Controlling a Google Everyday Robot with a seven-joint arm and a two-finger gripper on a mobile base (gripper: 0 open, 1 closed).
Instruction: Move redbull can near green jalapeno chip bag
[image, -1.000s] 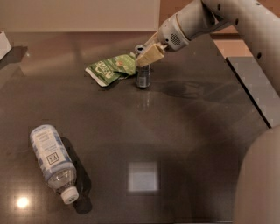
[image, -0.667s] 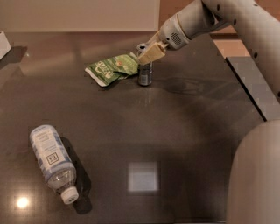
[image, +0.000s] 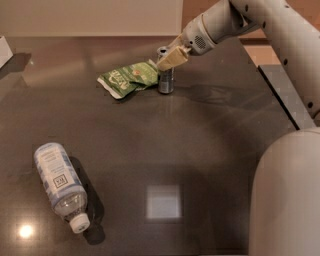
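Your gripper (image: 169, 56) sits at the top of the can (image: 165, 83), which stands upright just beside the bag (image: 129, 78), as the task wants; whether it grips, you cannot tell.

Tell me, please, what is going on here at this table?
A robot arm reaches over the dark table, and its hand is at the top of the redbull can. The can stands upright, close beside the right edge of the green jalapeno chip bag. A clear plastic bottle lies on its side apart from them, near the front left of the table.
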